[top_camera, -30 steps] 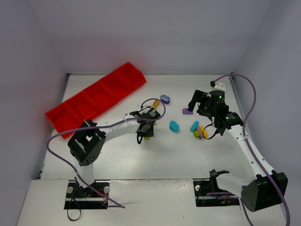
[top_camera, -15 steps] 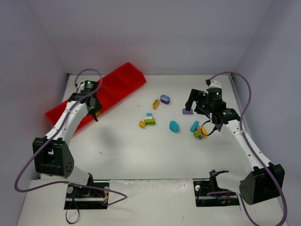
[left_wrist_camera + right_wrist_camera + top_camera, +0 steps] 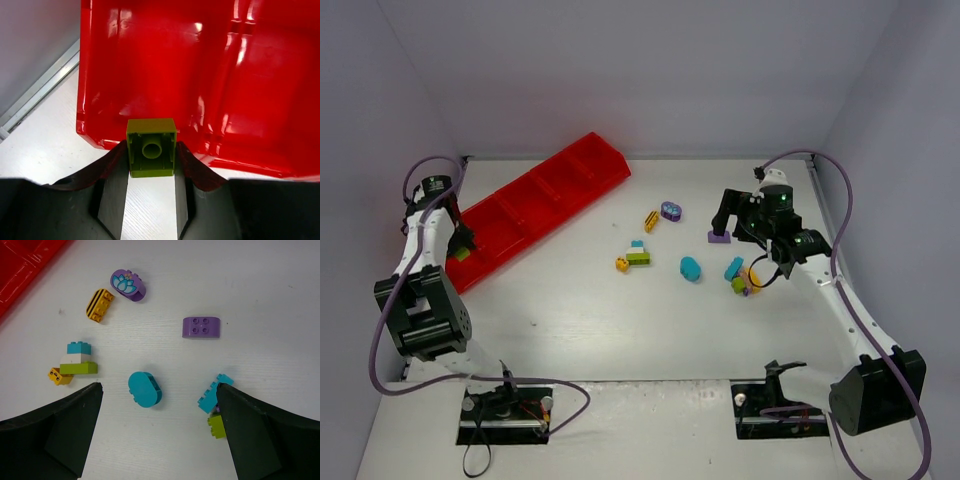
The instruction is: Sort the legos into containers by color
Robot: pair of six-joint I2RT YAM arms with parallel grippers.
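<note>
Red tray (image 3: pixel 575 172): long and shiny, with a row of square boxes in it. It lies slanted at the far left of the white table (image 3: pixel 620 330).
Left gripper (image 3: pixel 151 152): its two fingers are squeezed on a lime green brick (image 3: pixel 151 144), one finger on each side.
Lime green brick: its hollow side faces the wrist camera. It is right at the rim of the end box of the tray, the end nearest the arms. I cannot tell if it touches the rim.
Right gripper (image 3: pixel 157 389): its fingers are spread wide, with nothing held between them. It hangs above the loose bricks.
Purple brick (image 3: pixel 201 327): flat on the table, bumps up, on its own.
Purple round brick (image 3: pixel 128 285): has a flower picture on it. It is near a yellow-orange striped brick (image 3: pixel 100 305).
Little stack (image 3: pixel 78 360): teal on top, white in the middle, lime green at the bottom. A small yellow-orange piece (image 3: pixel 60 376) touches its corner.
Teal oval brick (image 3: pixel 145 389): lies alone in the middle of the loose bricks.
Teal brick (image 3: pixel 215 392): by the right-hand finger in the wrist view, with a second lime green brick (image 3: pixel 216 426) just beside it.
</note>
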